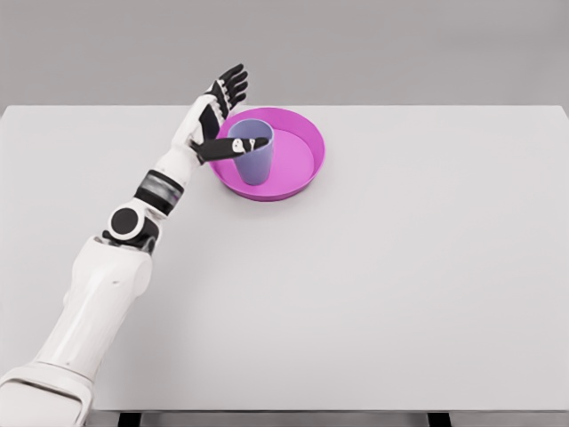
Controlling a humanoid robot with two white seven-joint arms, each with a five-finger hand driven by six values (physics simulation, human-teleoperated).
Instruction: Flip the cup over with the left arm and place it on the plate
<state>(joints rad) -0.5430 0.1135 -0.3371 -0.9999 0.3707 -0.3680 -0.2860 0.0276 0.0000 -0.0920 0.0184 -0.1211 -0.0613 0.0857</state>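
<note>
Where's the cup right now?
In the head view the cup stands upright, mouth up, on the left part of the pink plate, upper centre of the table, with the left hand open beside it.

The blue-grey cup (253,153) stood upright, mouth up, on the left part of the round magenta plate (298,160), far side of the counter (373,285).

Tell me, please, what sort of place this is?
Most likely a bare simulated test bench, not a real room: a plain pale grey table before an empty grey backdrop, holding only a round magenta plastic plate with an upright blue-grey cup, beside the white robot arm's left hand.
</note>
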